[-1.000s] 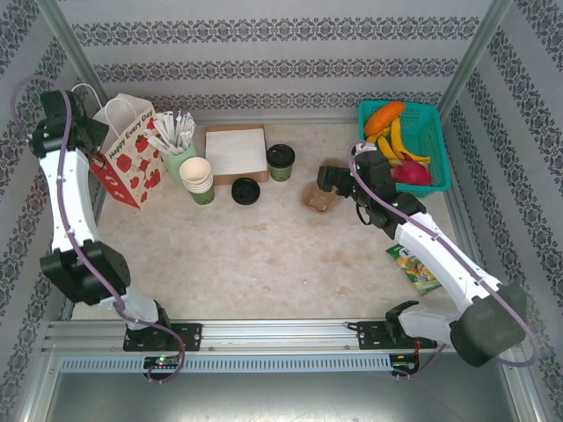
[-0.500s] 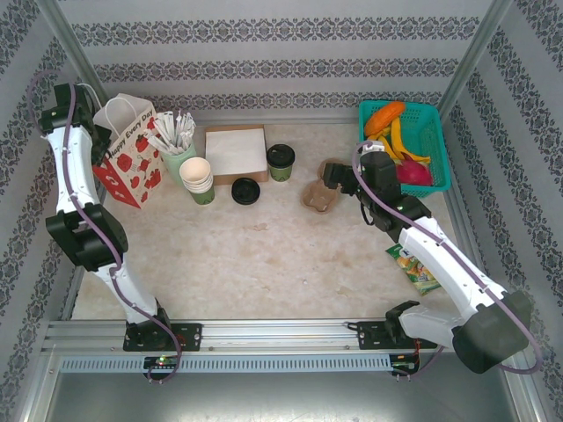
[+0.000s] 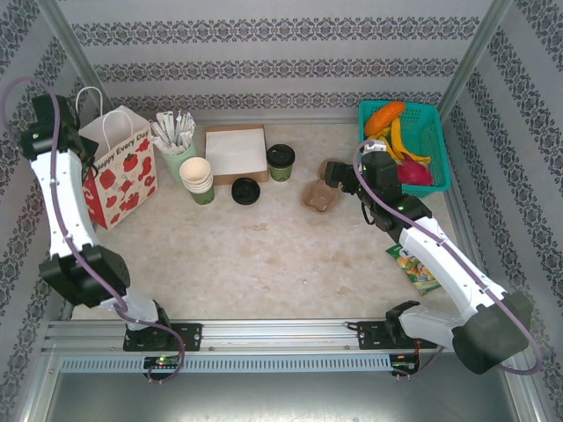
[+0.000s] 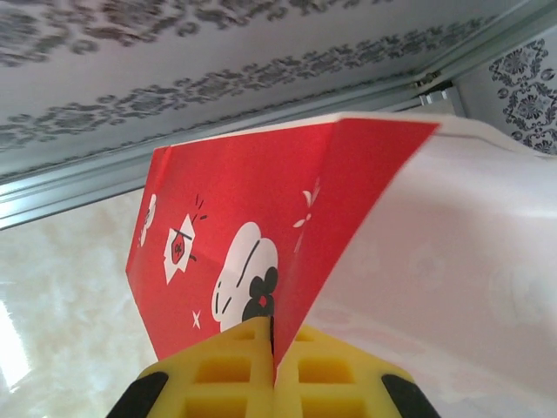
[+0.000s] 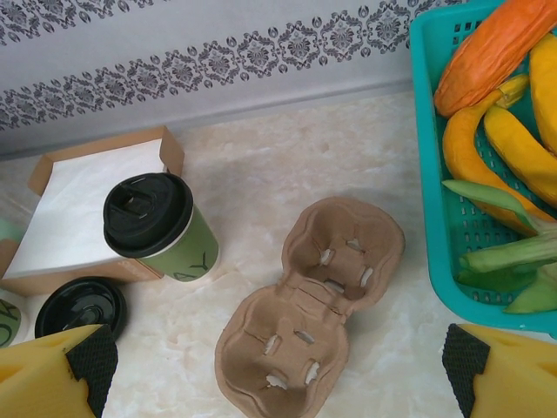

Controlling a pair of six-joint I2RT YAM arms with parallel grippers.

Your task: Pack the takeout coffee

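Observation:
The takeout coffee, a green cup with a black lid, stands at the back centre of the table. A red-and-white paper bag stands at the far left. My left gripper is shut on the bag's edge, with the red printed panel pinched between the yellow pads. My right gripper hovers open above a brown pulp cup carrier, which lies empty between its fingers. The coffee is to the left of the carrier, apart from it.
A loose black lid lies in front of a shallow box of white paper. A stack of lidless cups and a cup of wrapped sticks stand beside the bag. A teal fruit basket sits back right, with a snack packet nearer.
My left gripper has shut on the bag's edge and drawn it left and toward the front; the bag now stands more upright. The right gripper has edged slightly right.

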